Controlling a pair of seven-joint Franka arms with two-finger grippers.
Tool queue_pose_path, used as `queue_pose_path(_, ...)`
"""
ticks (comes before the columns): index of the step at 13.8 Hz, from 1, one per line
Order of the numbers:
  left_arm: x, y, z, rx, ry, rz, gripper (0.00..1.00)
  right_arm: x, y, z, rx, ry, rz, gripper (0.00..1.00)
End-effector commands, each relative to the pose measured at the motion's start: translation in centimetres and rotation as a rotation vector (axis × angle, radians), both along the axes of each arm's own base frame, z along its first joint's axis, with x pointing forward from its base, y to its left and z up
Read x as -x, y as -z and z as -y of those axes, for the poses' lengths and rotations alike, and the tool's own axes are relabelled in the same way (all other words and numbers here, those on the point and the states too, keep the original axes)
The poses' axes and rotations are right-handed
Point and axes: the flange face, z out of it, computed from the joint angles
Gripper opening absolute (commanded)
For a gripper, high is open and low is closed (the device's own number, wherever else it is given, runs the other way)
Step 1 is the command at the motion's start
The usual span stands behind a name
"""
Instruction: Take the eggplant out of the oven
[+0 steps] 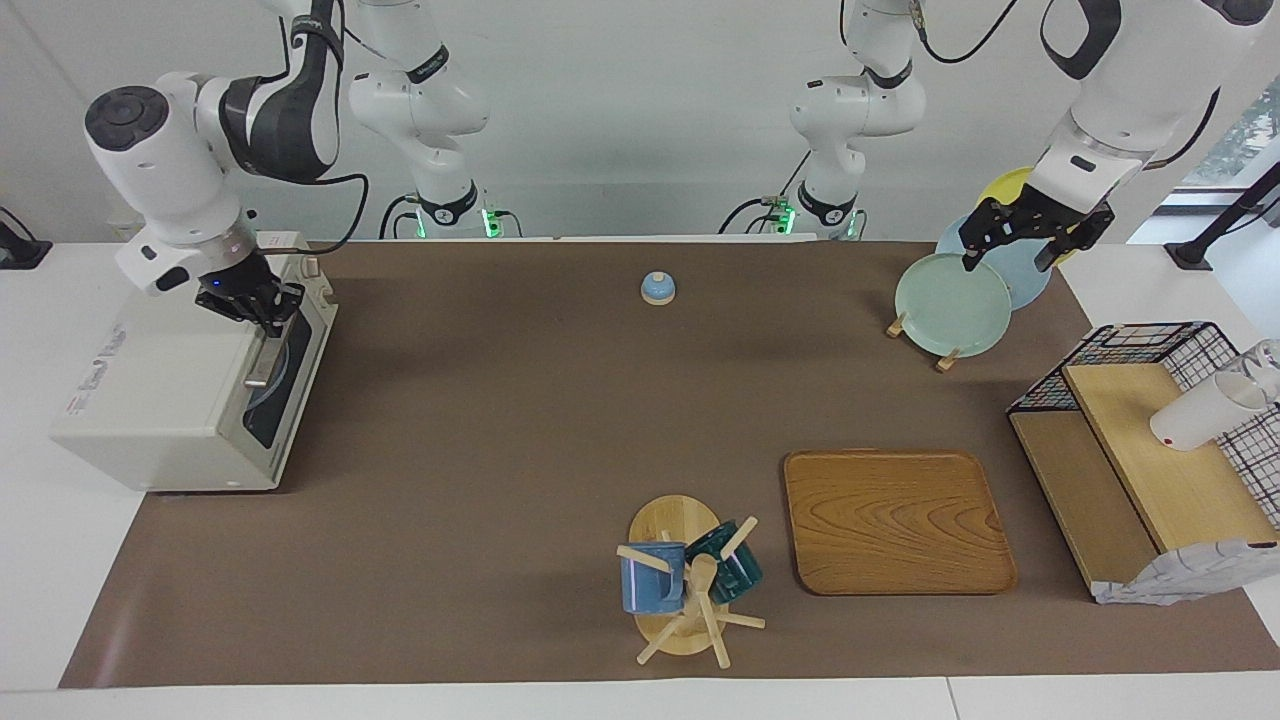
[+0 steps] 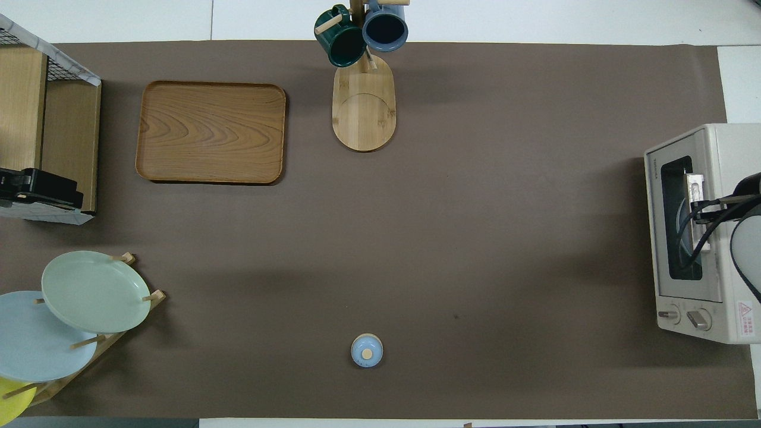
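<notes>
Off-white oven (image 1: 170,400) sits shut; the right gripper (image 1: 262,312) clamps its door handle (image 1: 265,352). Pull outward and down smoothly. The left gripper (image 1: 1035,245) waits over the plates (image 1: 955,300), jaws apart.

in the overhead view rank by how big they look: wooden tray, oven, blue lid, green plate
Largest to smallest:
1. oven, partly cut off by the frame
2. wooden tray
3. green plate
4. blue lid

1. Oven (image 1: 160,400): smooth off-white casing, dark glossy glass door, metal bar handle (image 1: 262,358).
2. Tray (image 1: 895,520), lower right: grained, lightly glossy wood.
3. Table cover (image 1: 500,400): matt brown, paper-like.
4. Basket shelf (image 1: 1130,345), right edge: black wire.
</notes>
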Motion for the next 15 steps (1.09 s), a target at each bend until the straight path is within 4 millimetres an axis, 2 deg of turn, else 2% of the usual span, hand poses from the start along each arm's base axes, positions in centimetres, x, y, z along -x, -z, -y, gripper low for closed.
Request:
queue_pose_path(1,0.8,-0.1,-0.2,-0.018,-0.007,0.006,1.00,0.9,0.3,0.3,0.008,-0.026,0.006,0.00)
queue_pose_path(2,0.8,-0.1,-0.2,-0.018,-0.007,0.006,1.00,0.7,0.4,0.3,0.009,-0.027,0.014,0.00)
queue_pose_path(5,0.8,-0.1,-0.3,-0.018,-0.010,0.006,1.00,1.0,2.9,-0.8,-0.009,-0.035,0.027,0.00)
queue_pose_path(7,0.8,-0.1,-0.3,-0.018,-0.008,0.006,1.00,1.3,4.2,-2.5,-0.058,-0.033,0.022,0.00)
queue_pose_path(11,0.8,-0.1,-0.3,-0.018,-0.008,0.006,1.00,-0.3,7.6,-6.0,-0.065,-0.071,0.076,0.00)
queue_pose_path(14,0.8,-0.1,-0.3,-0.018,-0.008,0.006,1.00,-1.7,10.6,-5.9,-0.057,-0.075,0.107,0.00)
queue_pose_path(15,0.8,-0.1,-0.2,-0.018,-0.007,0.006,1.00,-1.7,11.1,-6.1,-0.056,-0.078,0.116,0.00)
